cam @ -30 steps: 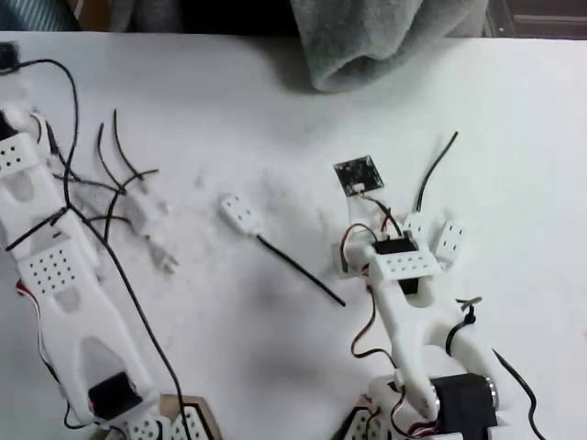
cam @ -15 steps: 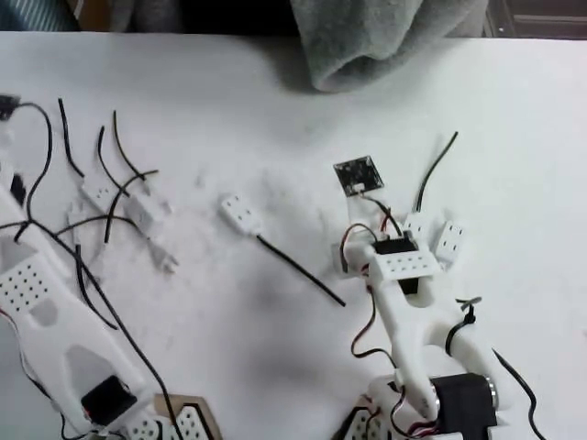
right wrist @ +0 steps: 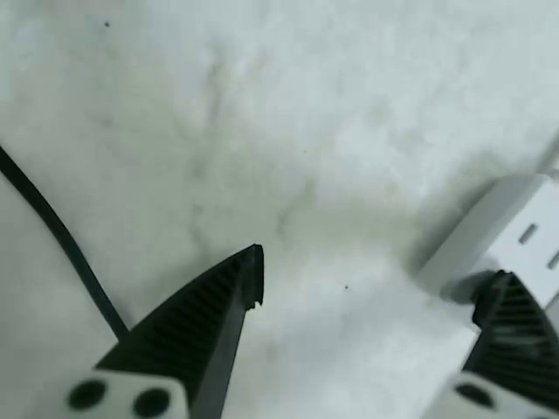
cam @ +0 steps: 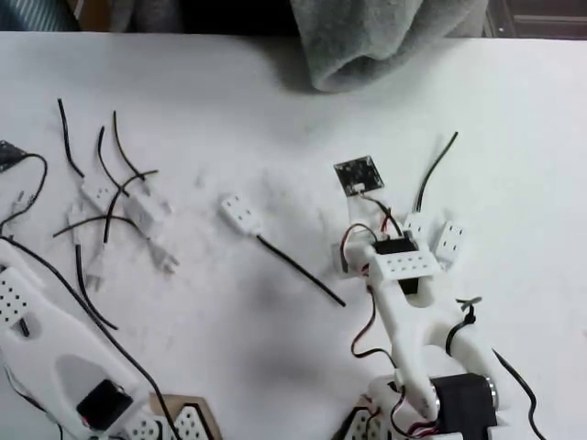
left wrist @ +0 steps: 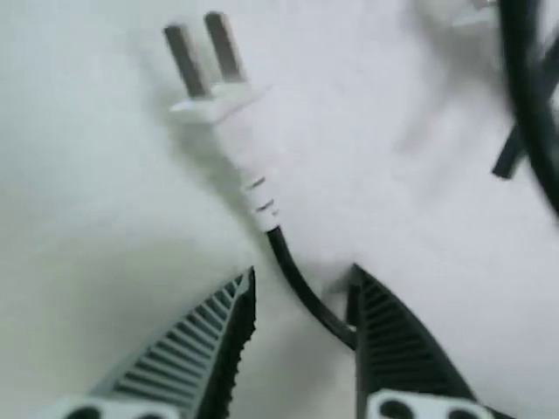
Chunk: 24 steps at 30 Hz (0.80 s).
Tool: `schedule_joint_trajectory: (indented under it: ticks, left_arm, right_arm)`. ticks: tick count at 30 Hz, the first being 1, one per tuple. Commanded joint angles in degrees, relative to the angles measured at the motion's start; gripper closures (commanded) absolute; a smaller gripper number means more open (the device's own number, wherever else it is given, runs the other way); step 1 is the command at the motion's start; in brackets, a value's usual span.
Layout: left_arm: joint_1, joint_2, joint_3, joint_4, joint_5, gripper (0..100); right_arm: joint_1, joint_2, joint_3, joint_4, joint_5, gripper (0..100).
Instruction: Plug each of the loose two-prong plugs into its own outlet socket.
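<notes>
Left arm (cam: 55,357) is pulling back toward near corner of bench (cam: 229,92), uncovering loose plugs (cam: 165,257) and tangled cords on left side. Right arm (cam: 413,312) is staying put.

Left claw (left wrist: 301,279) is gaping, released, straddling black cord (left wrist: 284,257) just behind white two-prong plug (left wrist: 223,113). Plug is lying flat on bench, prongs pointing away; claw is likely lining up for grip.

Right claw (right wrist: 380,271) is hanging spread wide, gripping nothing, one finger just beside white outlet block (right wrist: 524,231), probably getting ready to steady it. Another outlet block (cam: 240,213) is lying mid-bench, nothing plugged in.

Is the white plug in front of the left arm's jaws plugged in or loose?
Loose: the plug lies on the table with both prongs bare, in no socket.
</notes>
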<state>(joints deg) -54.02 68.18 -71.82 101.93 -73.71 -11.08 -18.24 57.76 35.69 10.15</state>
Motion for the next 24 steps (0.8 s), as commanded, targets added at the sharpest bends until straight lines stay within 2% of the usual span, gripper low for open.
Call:
schedule_joint_trajectory:
  ticks: [1, 6, 11, 15, 19, 24]
  left_arm:
    - [-0.31, -1.63, -6.77, 0.35, 3.78, 75]
    - [1.19, -1.45, -12.04, 0.35, 6.24, 72]
    - [6.20, -1.10, -13.27, -0.09, 10.81, 71]
    - [9.19, 1.63, -13.45, -3.78, 15.12, 71]
    - [8.31, 6.20, -13.71, -8.79, 15.38, 71]
    - [5.49, 6.90, -13.80, -10.37, 15.21, 71]
  right_arm:
    - [-0.57, -1.80, -0.26, -0.75, 0.53, 62.3]
    - [-0.57, -1.80, -0.26, -0.75, 0.62, 62.3]
    - [-0.57, -1.80, -0.26, -0.75, 0.70, 62.3]
    - [-0.57, -1.80, -0.26, -0.75, 0.70, 62.3]
    - [-0.57, -1.80, -0.26, -0.75, 0.70, 62.3]
    - [-0.57, -1.80, -0.26, -0.92, 0.70, 62.3]
